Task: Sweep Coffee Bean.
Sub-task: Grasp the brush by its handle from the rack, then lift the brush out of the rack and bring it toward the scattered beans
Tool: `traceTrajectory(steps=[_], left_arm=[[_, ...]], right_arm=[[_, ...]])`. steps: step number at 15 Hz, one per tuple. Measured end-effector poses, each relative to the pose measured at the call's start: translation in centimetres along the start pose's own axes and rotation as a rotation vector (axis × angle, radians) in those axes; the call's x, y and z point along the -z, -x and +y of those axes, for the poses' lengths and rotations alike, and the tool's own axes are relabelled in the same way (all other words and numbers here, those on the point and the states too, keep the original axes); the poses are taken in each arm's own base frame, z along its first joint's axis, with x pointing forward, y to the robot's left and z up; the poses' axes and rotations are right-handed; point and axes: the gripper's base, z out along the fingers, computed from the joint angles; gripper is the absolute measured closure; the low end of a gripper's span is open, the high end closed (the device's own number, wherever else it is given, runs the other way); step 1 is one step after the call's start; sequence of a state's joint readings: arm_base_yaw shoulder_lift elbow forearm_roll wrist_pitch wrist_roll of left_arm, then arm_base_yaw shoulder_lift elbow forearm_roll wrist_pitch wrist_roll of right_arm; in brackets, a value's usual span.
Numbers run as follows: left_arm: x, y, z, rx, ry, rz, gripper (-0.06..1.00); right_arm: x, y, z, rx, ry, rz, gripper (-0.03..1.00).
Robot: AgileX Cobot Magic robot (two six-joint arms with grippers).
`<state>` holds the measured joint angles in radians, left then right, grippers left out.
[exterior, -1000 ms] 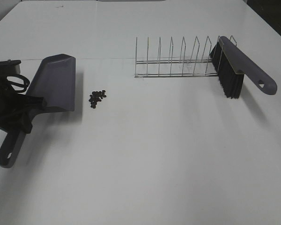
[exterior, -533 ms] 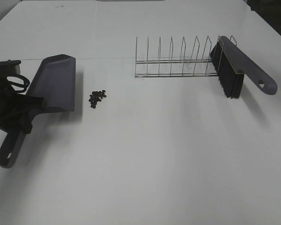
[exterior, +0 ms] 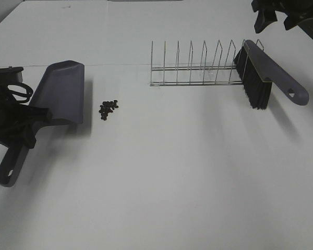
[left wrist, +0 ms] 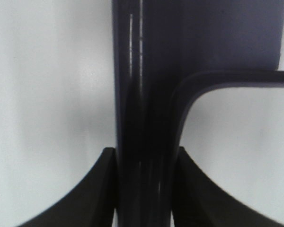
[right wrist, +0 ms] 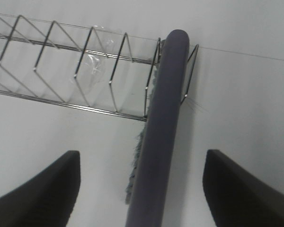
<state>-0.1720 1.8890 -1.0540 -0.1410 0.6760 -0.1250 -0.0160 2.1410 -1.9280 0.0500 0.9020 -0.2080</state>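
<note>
Beans (exterior: 108,109), tiny, dark and oval, lie in a loose cluster on the white surface (exterior: 172,182), out past the end of the wire rack (exterior: 190,65) that is farthest from the brush (exterior: 271,73), and a little nearer the camera than the rack itself. Farther out from the rack on that same side, just beside the cluster but not touching it, sits the grey dustpan (exterior: 62,91), its long open edge turned toward the beans and the rack. Its handle runs away from the rack toward the near edge of the surface. The left gripper (exterior: 28,122) is pinched tight around that handle. In the left wrist view the two black fingers (left wrist: 90,189) press against either side of the dark handle, with no gap showing. At the rack's opposite end the brush rests in the last divider, black bristles on the side facing the rack. Its grey back and handle slant out beyond the rack's end. Above and behind that end of the rack hangs the right gripper (exterior: 275,13), clear of both rack and brush. In the right wrist view the right gripper (right wrist: 141,161) has its jaws spread wide, with the brush's grey back (right wrist: 161,132) lying in the gap below them and touched by neither finger. The rack's other slots (right wrist: 61,71) stand beside the brush.
</note>
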Motion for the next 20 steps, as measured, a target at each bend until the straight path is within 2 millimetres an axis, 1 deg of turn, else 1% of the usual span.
traceTrajectory(steps=[1, 2, 3, 8, 10, 11, 15, 16, 17, 18, 20], left_arm=[[0.0, 0.0, 0.0, 0.000, 0.000, 0.000, 0.68], [0.0, 0.0, 0.0, 0.000, 0.000, 0.000, 0.68], [0.0, 0.0, 0.0, 0.000, 0.000, 0.000, 0.68], [0.0, 0.0, 0.0, 0.000, 0.000, 0.000, 0.68], [0.0, 0.0, 0.0, 0.000, 0.000, 0.000, 0.68], [0.0, 0.0, 0.0, 0.000, 0.000, 0.000, 0.68], [0.0, 0.0, 0.0, 0.000, 0.000, 0.000, 0.68], [0.0, 0.0, 0.0, 0.000, 0.000, 0.000, 0.68], [0.0, 0.0, 0.0, 0.000, 0.000, 0.000, 0.68], [0.0, 0.0, 0.0, 0.000, 0.000, 0.001, 0.68], [0.0, 0.0, 0.0, 0.000, 0.000, 0.002, 0.68]], right_arm=[[-1.3, 0.1, -0.3, 0.020, -0.022, 0.012, 0.31], [-3.2, -0.1, -0.5, 0.039, -0.037, 0.039, 0.33], [-4.5, -0.2, -0.6, 0.043, -0.039, 0.054, 0.34], [-9.7, -2.3, -0.4, 0.043, -0.020, 0.150, 0.34], [-11.2, -3.1, -0.4, 0.042, -0.014, 0.181, 0.40], [-11.5, -3.2, -0.3, 0.040, -0.010, 0.186, 0.43], [-11.3, -2.9, -0.4, 0.019, -0.013, 0.181, 0.43], [-10.9, -2.5, -0.4, -0.001, -0.015, 0.178, 0.59], [-10.2, -2.0, -0.6, -0.034, -0.025, 0.168, 0.61], [-9.5, -1.7, -0.8, -0.058, -0.025, 0.176, 0.61], [-7.3, -0.4, -0.8, -0.070, -0.031, 0.149, 0.61]])
